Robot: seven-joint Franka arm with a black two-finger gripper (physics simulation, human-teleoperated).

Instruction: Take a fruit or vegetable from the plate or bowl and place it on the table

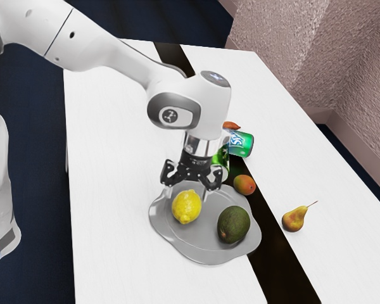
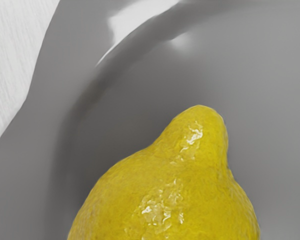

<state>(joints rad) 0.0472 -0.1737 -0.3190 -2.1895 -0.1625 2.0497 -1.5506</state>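
Open gripper (image 1: 187,194) at the lemon (image 1: 187,207), lift still to do

The fingers stand wide apart, one to each side of the lemon, with nothing in their hold. The lemon rests on the grey plate (image 1: 196,239), toward the exterior view's left; the avocado (image 1: 234,224) shares the plate, nearer and to the exterior view's right. The approach looks nearly done. Left to do: close, lift clear of the rim, set the lemon on the white table (image 1: 114,190) and let go. Farther to the exterior view's right lies a pear (image 1: 294,220).

Lemon (image 1: 186,207) and avocado (image 1: 234,223) on plate (image 1: 206,252), plate and pear (image 1: 293,220) on table (image 1: 114,209)
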